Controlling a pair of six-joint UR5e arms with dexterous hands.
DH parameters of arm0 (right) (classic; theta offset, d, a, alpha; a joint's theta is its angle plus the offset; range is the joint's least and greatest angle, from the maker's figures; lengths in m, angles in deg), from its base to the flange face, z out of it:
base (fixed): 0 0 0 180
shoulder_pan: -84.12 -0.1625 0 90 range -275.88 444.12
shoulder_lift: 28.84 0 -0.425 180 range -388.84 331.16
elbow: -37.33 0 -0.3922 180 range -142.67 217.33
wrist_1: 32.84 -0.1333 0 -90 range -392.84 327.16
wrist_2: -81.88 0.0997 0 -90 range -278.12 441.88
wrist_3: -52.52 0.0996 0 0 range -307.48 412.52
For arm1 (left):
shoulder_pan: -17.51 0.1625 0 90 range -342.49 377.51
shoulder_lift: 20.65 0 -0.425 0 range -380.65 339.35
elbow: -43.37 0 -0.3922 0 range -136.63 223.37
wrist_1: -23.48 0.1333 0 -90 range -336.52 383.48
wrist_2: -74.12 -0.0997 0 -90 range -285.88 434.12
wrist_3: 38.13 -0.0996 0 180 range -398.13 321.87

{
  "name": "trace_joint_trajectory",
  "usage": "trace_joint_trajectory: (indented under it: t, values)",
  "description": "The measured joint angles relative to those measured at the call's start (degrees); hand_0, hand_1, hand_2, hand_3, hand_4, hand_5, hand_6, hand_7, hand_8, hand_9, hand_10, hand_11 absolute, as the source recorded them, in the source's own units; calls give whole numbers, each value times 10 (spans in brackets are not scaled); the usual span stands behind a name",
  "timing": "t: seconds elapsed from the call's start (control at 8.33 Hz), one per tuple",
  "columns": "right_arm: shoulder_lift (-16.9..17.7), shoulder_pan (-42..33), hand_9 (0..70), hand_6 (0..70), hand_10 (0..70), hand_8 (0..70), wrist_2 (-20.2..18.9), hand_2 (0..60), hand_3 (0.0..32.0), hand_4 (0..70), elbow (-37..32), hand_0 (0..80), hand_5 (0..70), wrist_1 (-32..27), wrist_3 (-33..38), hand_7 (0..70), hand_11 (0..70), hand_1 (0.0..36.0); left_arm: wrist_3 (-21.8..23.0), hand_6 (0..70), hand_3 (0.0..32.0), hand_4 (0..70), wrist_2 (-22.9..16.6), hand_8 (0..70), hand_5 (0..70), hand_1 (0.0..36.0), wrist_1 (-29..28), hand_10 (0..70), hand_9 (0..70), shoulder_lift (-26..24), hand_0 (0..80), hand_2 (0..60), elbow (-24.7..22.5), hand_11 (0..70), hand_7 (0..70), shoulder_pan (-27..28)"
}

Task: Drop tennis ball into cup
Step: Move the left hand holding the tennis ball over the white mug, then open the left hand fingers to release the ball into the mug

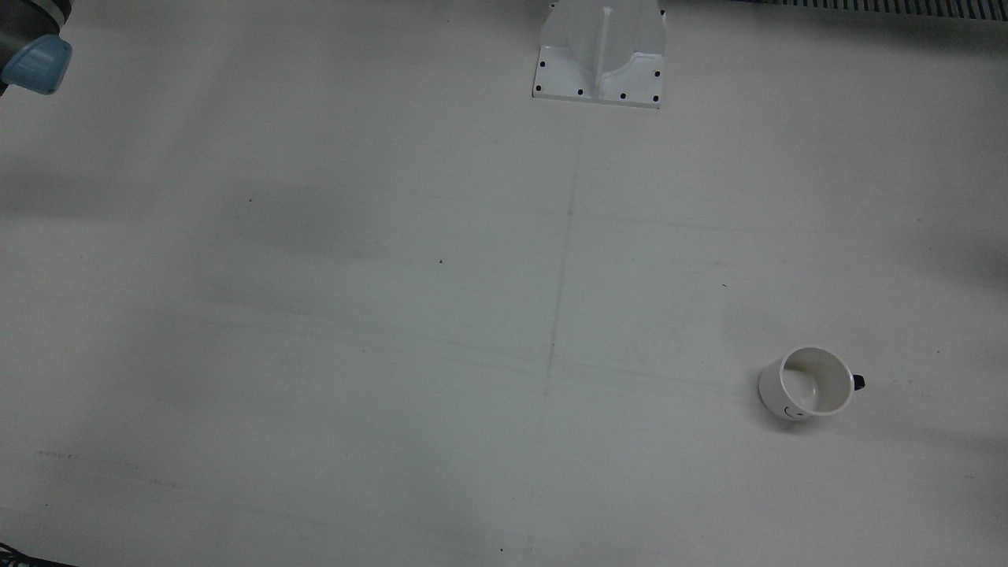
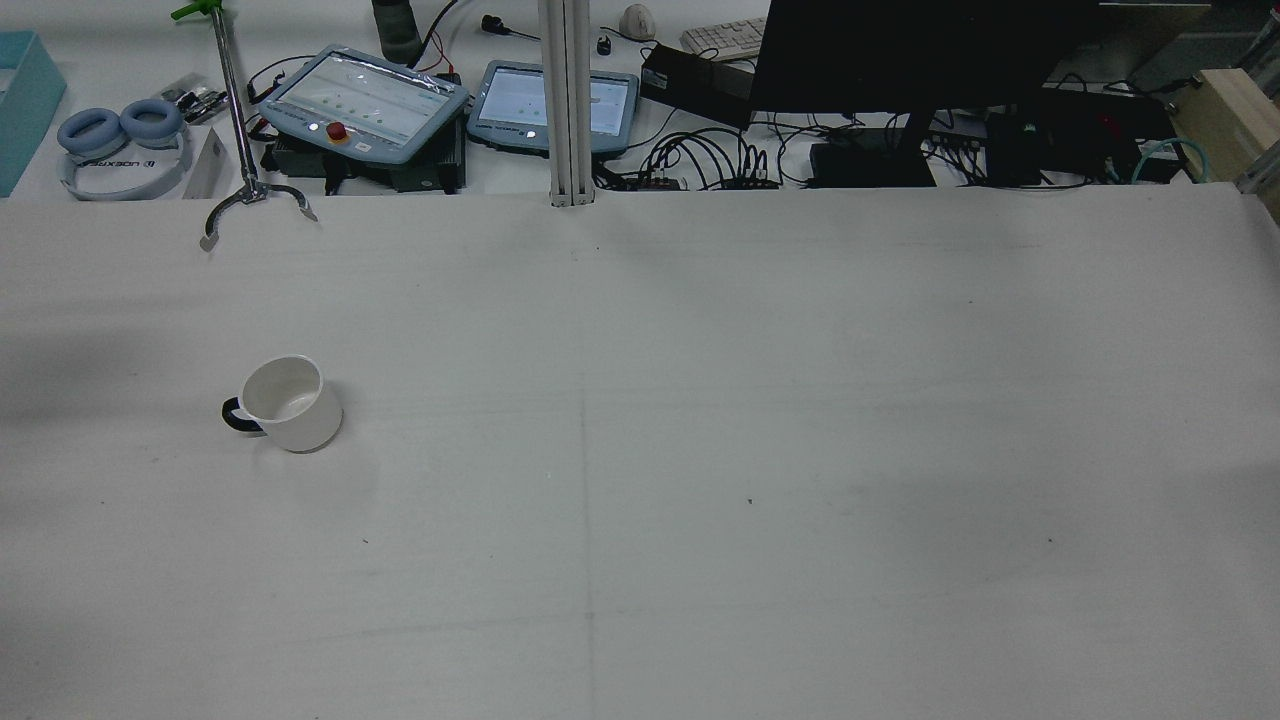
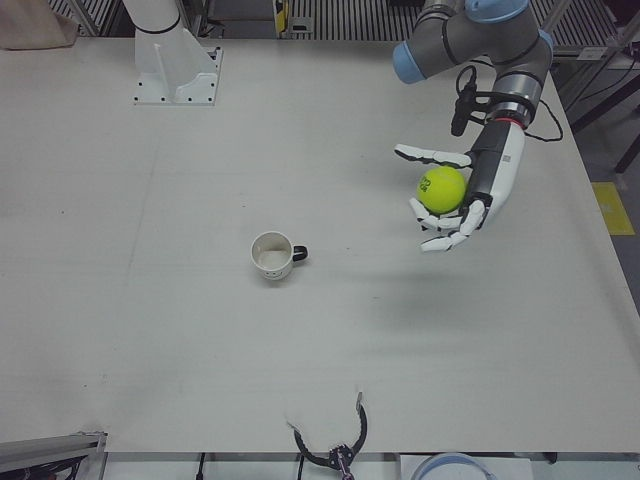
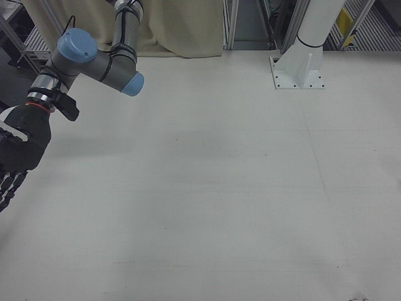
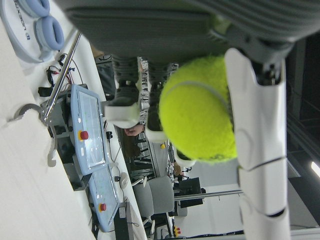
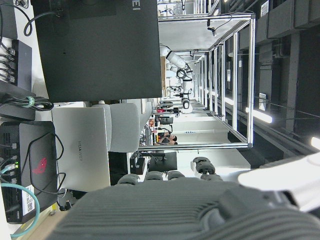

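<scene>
The left hand (image 3: 452, 198) holds the ball (image 3: 441, 188) up in the air, well away from the cup (image 3: 272, 255), which stands upright on the table (image 3: 150, 300) with nothing in it. I think the hand should go right over the cup and come low, so the ball won't bounce out. The right hand (image 4: 15, 153) hangs off to the side, and it is open.

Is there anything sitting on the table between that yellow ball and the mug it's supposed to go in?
No. The left hand holds the tennis ball above bare table; nothing visible lies between it and the cup.
</scene>
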Motion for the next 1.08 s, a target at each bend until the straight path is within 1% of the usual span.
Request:
trace_joint_trajectory:
  t: [0.24, 0.36, 0.48, 0.6, 0.72, 0.84, 0.96, 1.08]
  values:
    - [0, -1, 0, 0, 0, 0, 0, 0, 0, 0, 0, 0, 0, 0, 0, 0, 0, 0, -34, 700, 0, 156, 32, 468, 262, 124, 1, 482, 587, -8, 568, 6, -9, 693, 700, 90]
    - [0, -1, 0, 0, 0, 0, 0, 0, 0, 0, 0, 0, 0, 0, 0, 0, 0, 0, -47, 700, 0, 160, 52, 466, 242, 128, 9, 479, 588, -22, 564, 0, -7, 688, 700, 139]
    - [0, -1, 0, 0, 0, 0, 0, 0, 0, 0, 0, 0, 0, 0, 0, 0, 0, 0, -61, 700, 0, 160, 69, 459, 233, 128, 26, 473, 586, -46, 562, 1, -2, 679, 700, 189]
    - [0, -1, 0, 0, 0, 0, 0, 0, 0, 0, 0, 0, 0, 0, 0, 0, 0, 0, -69, 700, 0, 164, 78, 463, 250, 122, 38, 465, 579, -73, 558, 5, 14, 668, 700, 221]
    - [0, -1, 0, 0, 0, 0, 0, 0, 0, 0, 0, 0, 0, 0, 0, 0, 0, 0, -71, 700, 0, 166, 82, 443, 226, 129, 43, 438, 553, -93, 555, 4, 32, 628, 700, 235]
    - [0, -1, 0, 0, 0, 0, 0, 0, 0, 0, 1, 0, 0, 0, 0, 0, 0, 0, -73, 700, 0, 161, 83, 387, 208, 141, 44, 344, 457, -105, 551, 26, 47, 501, 692, 242]
    - [0, -1, 0, 0, 0, 0, 0, 0, 0, 0, 1, 0, 0, 0, 0, 0, 0, 0, -74, 553, 0, 132, 84, 237, 157, 142, 45, 147, 235, -111, 516, 85, 53, 229, 329, 246]
    - [0, -1, 0, 0, 0, 0, 0, 0, 0, 0, 1, 0, 0, 0, 0, 0, 0, 0, -75, 290, 0, 112, 84, 101, 96, 138, 45, 32, 74, -113, 485, 107, 55, 59, 96, 248]
